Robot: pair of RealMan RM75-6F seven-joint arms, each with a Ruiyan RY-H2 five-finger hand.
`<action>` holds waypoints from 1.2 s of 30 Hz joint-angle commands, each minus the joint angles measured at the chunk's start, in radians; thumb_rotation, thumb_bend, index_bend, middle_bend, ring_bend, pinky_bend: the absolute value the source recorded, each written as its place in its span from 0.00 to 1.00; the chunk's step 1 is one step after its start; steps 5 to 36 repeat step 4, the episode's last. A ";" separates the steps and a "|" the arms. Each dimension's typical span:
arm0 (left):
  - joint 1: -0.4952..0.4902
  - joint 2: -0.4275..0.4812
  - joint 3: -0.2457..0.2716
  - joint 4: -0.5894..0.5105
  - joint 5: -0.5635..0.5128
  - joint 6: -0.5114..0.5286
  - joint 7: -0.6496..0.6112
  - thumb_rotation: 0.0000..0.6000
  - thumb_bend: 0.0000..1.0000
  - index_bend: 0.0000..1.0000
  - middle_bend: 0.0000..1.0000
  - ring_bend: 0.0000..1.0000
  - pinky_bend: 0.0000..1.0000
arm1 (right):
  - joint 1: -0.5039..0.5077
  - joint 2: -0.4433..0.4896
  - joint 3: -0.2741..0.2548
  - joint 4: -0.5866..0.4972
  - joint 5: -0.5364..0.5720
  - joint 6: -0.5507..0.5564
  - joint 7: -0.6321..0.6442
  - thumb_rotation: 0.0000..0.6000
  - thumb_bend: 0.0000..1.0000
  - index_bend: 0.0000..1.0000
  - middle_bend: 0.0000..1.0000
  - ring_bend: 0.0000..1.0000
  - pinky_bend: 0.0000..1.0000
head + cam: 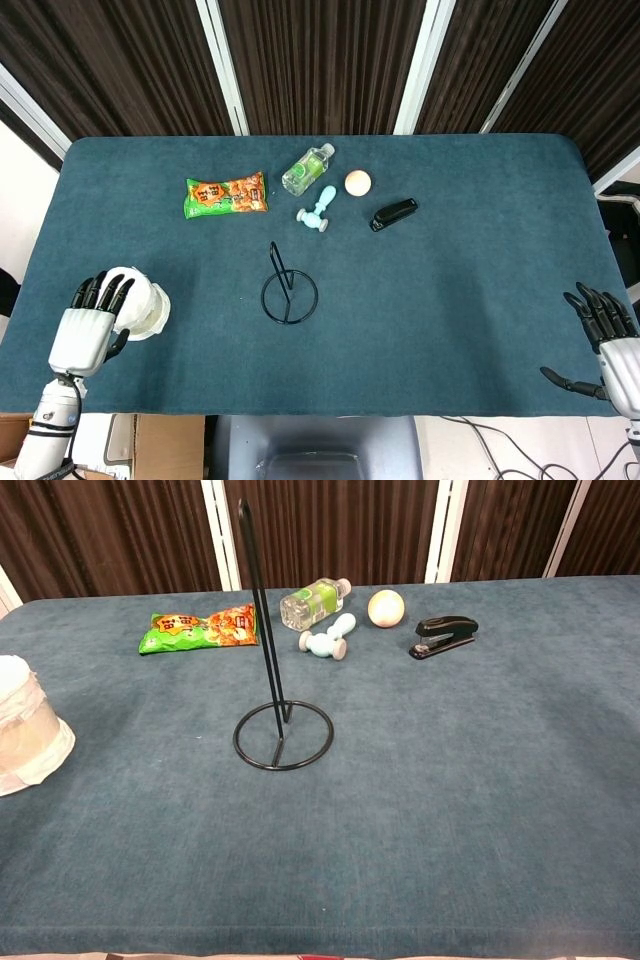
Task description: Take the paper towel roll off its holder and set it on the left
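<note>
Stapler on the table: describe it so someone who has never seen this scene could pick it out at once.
Look at the far side of the teal table, where a row of small items lies in front of the dark curtains. The stapler is the rightmost of that row, just right of the peach-coloured ball. It is the only black, wedge-shaped item there.

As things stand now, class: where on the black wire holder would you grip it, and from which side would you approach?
Grip the holder on its bare upright rod, about halfway up, coming in level from the near side. The rod stands tall and vertical above a flat ring base that lies too low on the table to get fingers under. Nothing stands close around it, and the paper towel roll is already off it, far left.
</note>
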 commanded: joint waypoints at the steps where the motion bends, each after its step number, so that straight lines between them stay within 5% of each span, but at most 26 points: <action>1: 0.010 0.012 -0.001 -0.036 -0.020 0.002 0.003 1.00 0.34 0.14 0.13 0.03 0.15 | 0.001 0.000 -0.002 -0.002 -0.001 -0.007 -0.002 1.00 0.12 0.00 0.00 0.00 0.14; 36: 0.012 0.017 0.000 -0.044 -0.028 0.000 0.008 1.00 0.34 0.14 0.14 0.03 0.14 | 0.002 0.001 -0.003 -0.005 -0.001 -0.009 -0.002 1.00 0.12 0.00 0.00 0.00 0.14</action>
